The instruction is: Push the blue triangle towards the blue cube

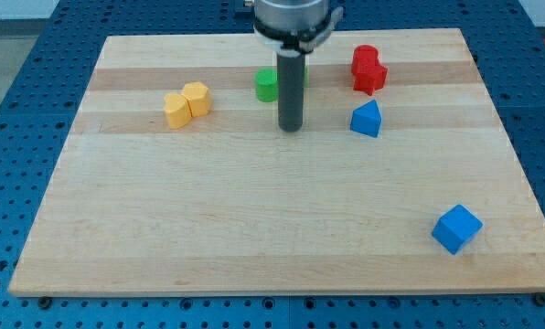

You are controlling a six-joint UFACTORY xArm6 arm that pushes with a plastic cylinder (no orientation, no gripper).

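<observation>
The blue triangle point(367, 120) lies on the wooden board at the view's upper right. The blue cube point(456, 228) sits near the view's bottom right corner of the board, well apart from the triangle. My tip point(291, 128) rests on the board to the left of the blue triangle, with a clear gap between them. It stands just below and right of a green block point(267, 84).
Two red blocks point(368, 68) sit together just above the blue triangle. Two yellow blocks point(187, 103) sit together at the view's upper left. The wooden board point(254, 228) lies on a blue perforated table.
</observation>
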